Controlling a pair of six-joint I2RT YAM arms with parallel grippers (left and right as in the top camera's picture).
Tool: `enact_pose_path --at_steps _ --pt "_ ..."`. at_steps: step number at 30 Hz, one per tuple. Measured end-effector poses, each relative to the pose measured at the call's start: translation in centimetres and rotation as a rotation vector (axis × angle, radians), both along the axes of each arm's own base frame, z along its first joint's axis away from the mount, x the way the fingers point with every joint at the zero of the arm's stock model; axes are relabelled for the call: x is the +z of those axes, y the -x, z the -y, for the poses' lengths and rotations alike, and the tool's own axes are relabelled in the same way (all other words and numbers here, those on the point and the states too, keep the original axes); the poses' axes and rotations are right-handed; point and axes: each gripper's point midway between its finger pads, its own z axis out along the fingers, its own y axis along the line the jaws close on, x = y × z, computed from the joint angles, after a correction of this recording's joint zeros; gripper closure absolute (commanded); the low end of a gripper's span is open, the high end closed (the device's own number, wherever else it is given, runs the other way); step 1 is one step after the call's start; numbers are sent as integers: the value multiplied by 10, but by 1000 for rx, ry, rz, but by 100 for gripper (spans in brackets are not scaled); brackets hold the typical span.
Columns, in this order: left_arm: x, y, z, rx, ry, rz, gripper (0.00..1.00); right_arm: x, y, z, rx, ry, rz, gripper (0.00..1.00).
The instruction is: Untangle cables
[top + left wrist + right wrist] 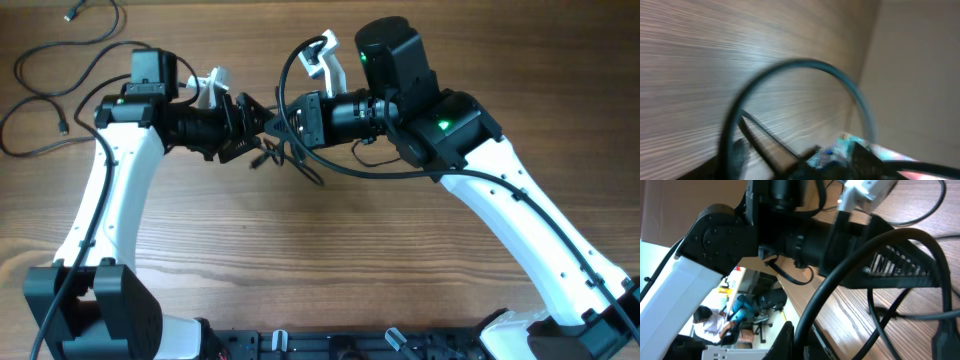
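A small knot of thin black cables [290, 158] hangs and lies on the wood table between the two grippers near the table's middle back. My right gripper [276, 122] points left and is shut on a black cable [812, 309] that runs up from its fingertips [800, 337] in a wide loop. My left gripper [262, 127] points right, almost touching the right one, with its fingers apart round the strands. The left wrist view is blurred and shows a cable loop [800, 62] arching over the table. Another loose cable lies at the back left, with its plug end [64, 128] on the wood.
Both arms meet tip to tip over the back half of the table [330, 250]. The left arm's ribbed finger [900, 265] fills the right wrist view. The table's edge [805, 300] runs well away from the right gripper, with a room beyond.
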Motion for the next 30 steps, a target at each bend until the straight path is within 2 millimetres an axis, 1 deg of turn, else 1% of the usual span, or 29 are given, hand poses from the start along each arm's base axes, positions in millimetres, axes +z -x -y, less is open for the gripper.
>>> enact_pose_path --at_steps 1,3,4,5,6,8,9,11,12,14,15,16,17,19,20,21,22,24,25,27,30 --pt "-9 1 -4 29 -61 -35 56 0 2 0 8 -4 -4 96" --pt "-24 5 -16 81 -165 -93 59 0 2 0 9 -3 -6 96" --pt "-34 8 -28 121 -239 -137 63 0 2 0 7 -1 -7 96" --pt "-44 12 -41 163 -324 -175 75 -2 0 1 -4 8 -7 96" --pt "-47 13 -48 181 -365 -188 82 -4 -2 2 -19 21 -5 96" --pt "-54 19 -59 210 -432 -224 84 -7 -7 4 -48 41 6 96" --pt "-56 20 -64 220 -462 -230 82 -7 -9 6 -64 50 17 96" --pt "-59 20 -72 240 -507 -235 59 -1 -12 11 -99 56 48 96" --pt "-60 20 -75 258 -525 -241 55 5 -13 16 -125 58 74 96" --pt "-61 20 -78 274 -538 -249 55 22 -11 25 -172 52 125 96" --pt "-60 20 -76 269 -527 -245 49 33 -12 34 -226 48 145 96" --pt "-56 17 -65 233 -465 -220 40 38 -15 40 -273 48 148 96" --pt "-51 14 -55 179 -414 -181 29 39 -19 45 -330 55 129 96" --pt "-32 9 -25 39 -240 -67 5 32 -32 56 -471 70 35 96" --pt "-25 10 -15 -10 -183 -29 0 33 -38 57 -520 50 0 95" --pt "-19 10 -9 -48 -143 3 0 49 -46 53 -553 -27 -8 96" --pt "-17 11 -6 -68 -129 23 0 68 -51 47 -546 -107 33 96" --pt "-19 13 -7 -81 -142 22 0 112 -51 37 -495 -262 132 95" --pt "-22 15 -10 -84 -161 15 0 129 -48 37 -477 -312 170 95" --pt "-25 17 -13 -85 -185 7 0 150 -40 43 -472 -360 213 96" --pt "-26 16 -15 -85 -200 11 0 174 -29 57 -489 -391 278 96"
